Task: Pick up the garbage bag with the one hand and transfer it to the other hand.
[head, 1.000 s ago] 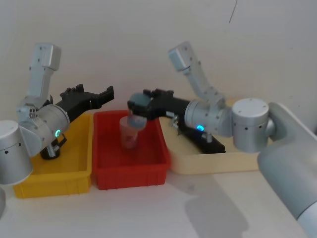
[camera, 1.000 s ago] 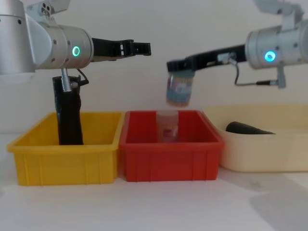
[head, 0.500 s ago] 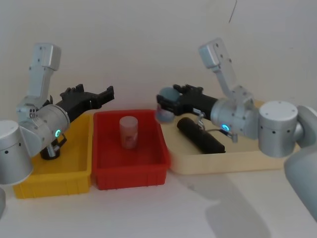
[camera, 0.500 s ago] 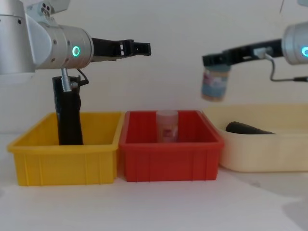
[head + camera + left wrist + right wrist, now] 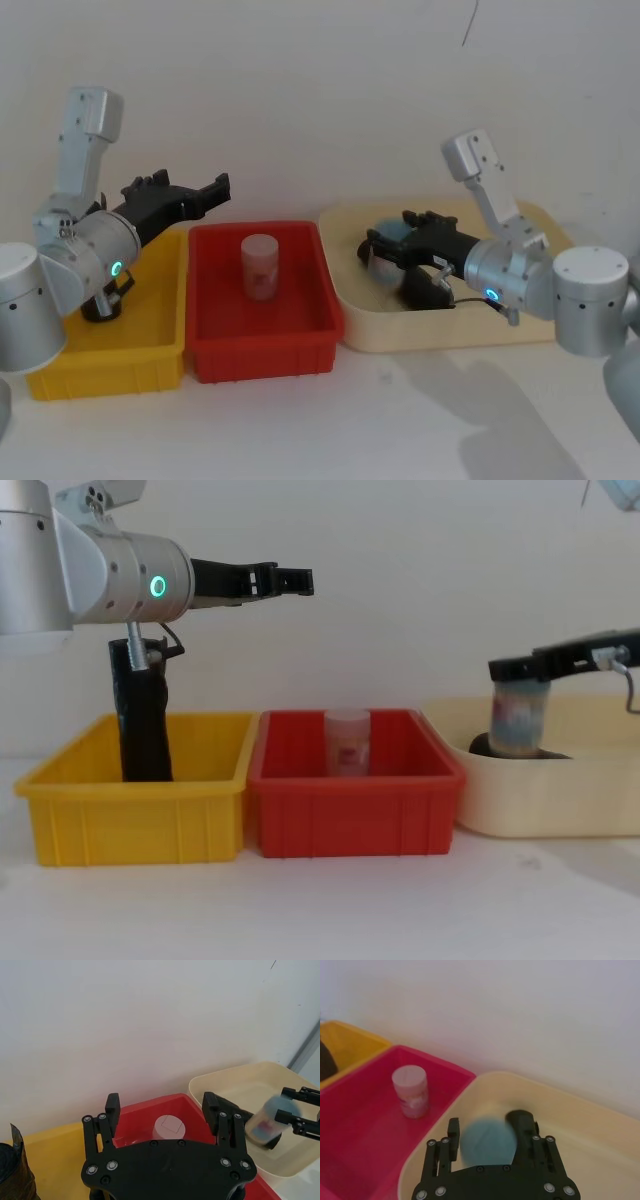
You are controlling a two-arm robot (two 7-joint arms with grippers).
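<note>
The right gripper [image 5: 372, 250] clenched a blue-lidded jar [image 5: 517, 717] low inside the cream tray [image 5: 450, 330], beside a black roll [image 5: 428, 290]. The left gripper [image 5: 296, 579] hung released above the bins; the garbage bag [image 5: 143, 720] stood in the yellow bin [image 5: 130, 810].

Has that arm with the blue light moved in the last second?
Yes. The right gripper, shut on a blue-lidded jar, has swung from above the red bin over to the cream tray, and lower.

Head looks down, chest sideways; both share the red bin [image 5: 262, 335].
</note>
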